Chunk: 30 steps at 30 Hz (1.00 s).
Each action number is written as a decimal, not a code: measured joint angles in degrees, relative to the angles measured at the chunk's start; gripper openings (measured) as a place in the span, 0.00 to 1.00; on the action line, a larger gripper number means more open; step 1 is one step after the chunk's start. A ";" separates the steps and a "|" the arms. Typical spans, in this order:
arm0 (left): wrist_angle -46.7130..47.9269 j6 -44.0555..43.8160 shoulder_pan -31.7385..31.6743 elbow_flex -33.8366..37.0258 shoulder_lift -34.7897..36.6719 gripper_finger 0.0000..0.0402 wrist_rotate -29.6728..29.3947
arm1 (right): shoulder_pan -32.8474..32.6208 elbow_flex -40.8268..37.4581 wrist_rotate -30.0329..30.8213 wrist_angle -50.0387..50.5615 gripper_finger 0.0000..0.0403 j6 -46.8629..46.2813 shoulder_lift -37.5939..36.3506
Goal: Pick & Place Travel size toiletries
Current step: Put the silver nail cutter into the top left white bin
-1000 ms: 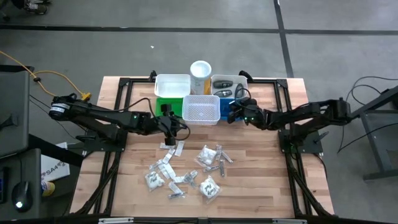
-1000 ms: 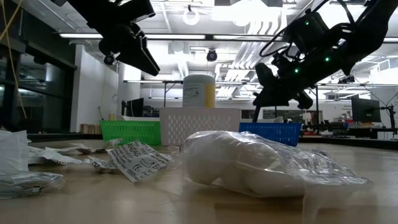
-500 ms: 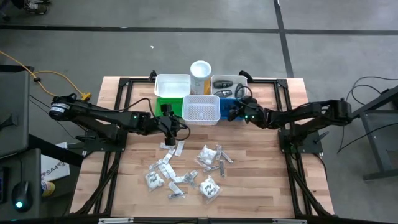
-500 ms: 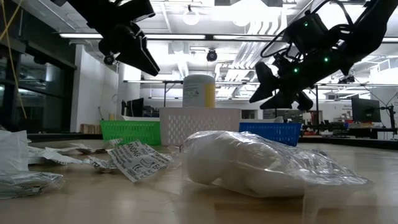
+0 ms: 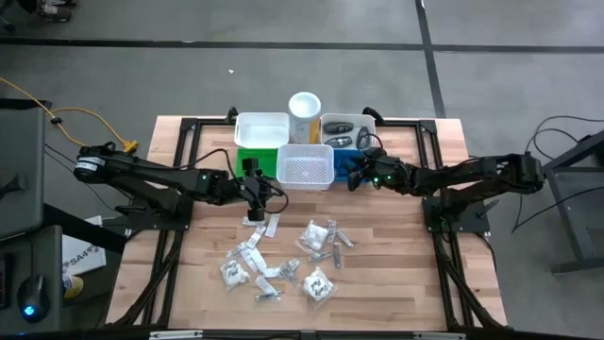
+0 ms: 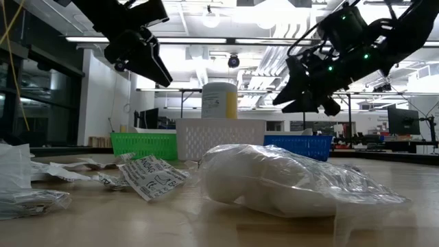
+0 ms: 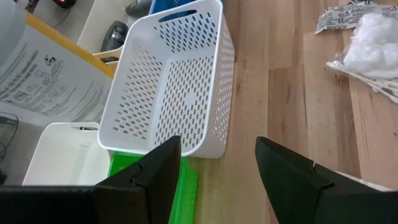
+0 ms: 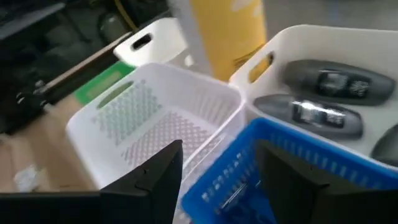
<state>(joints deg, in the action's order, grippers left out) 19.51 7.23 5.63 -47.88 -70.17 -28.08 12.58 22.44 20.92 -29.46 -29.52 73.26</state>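
A: Two end effectors up, both with fingers apart, nothing held. Left end effector (image 5: 253,189) hangs over the green bin (image 5: 247,162) edge; right end effector (image 5: 356,176) over the blue bin (image 5: 345,162).

B: Any readable print?

A: Packet (image 7: 348,17) in the left wrist view has dark lettering, too small to read. Tall white-and-yellow cylinder (image 5: 304,115) label is unreadable too.

B: Toiletries?

A: Most packets (image 5: 281,256) lie scattered on the wooden surface (image 5: 396,274), near the front. Grey oval pieces (image 8: 329,83) sit in the white back bin (image 5: 351,131). Perforated white bin (image 5: 304,168) is between green and blue.

B: Room?

A: Grey floor, ceiling strip lights, desks behind.
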 joint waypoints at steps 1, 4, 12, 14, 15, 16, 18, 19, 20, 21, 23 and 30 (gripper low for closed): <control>0.04 -0.12 0.00 -0.01 0.04 0.51 -0.02 | -0.63 0.00 -0.08 -0.09 0.47 0.59 -0.65; 1.32 -0.67 0.00 0.02 0.94 0.51 0.00 | -2.82 0.00 -0.10 0.44 0.45 2.94 -3.34; 1.07 -1.49 0.00 0.79 3.58 0.51 -0.13 | -12.93 0.98 1.23 0.51 0.43 10.80 -6.94; -2.59 -1.47 0.00 2.29 4.57 0.51 -0.15 | -16.27 1.81 3.44 0.85 0.43 13.42 -6.88; -4.11 -1.47 0.00 3.53 5.30 0.51 -0.13 | -17.99 2.32 4.73 1.14 0.43 14.93 -6.85; -4.03 -1.49 0.00 5.00 6.40 0.51 -0.07 | -19.67 2.97 5.90 1.28 0.43 16.20 -6.71; -6.20 -2.04 0.00 7.07 7.73 0.51 -0.04 | -22.97 4.04 8.72 2.47 0.43 17.14 -6.40; -7.25 -2.45 0.00 8.08 8.91 0.51 0.12 | -24.66 4.23 10.07 3.73 0.43 17.13 -6.32; -7.11 -2.91 0.00 9.25 10.39 0.51 0.09 | -26.22 4.42 10.87 4.72 0.43 16.79 -6.30; -7.54 -3.41 0.00 10.17 11.50 0.51 0.00 | -27.59 4.90 11.21 5.61 0.43 16.15 -6.30; -10.05 -3.95 0.00 12.19 14.05 0.51 0.14 | -30.32 5.31 12.11 7.02 0.43 14.38 -6.13; -14.20 -4.15 0.02 17.51 21.19 0.51 1.20 | -38.42 5.53 14.15 6.52 0.43 11.85 -1.29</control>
<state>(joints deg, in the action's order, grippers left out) 5.31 3.09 5.65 -30.37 -48.97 -26.87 -25.84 27.96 35.07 -22.94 -17.67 71.97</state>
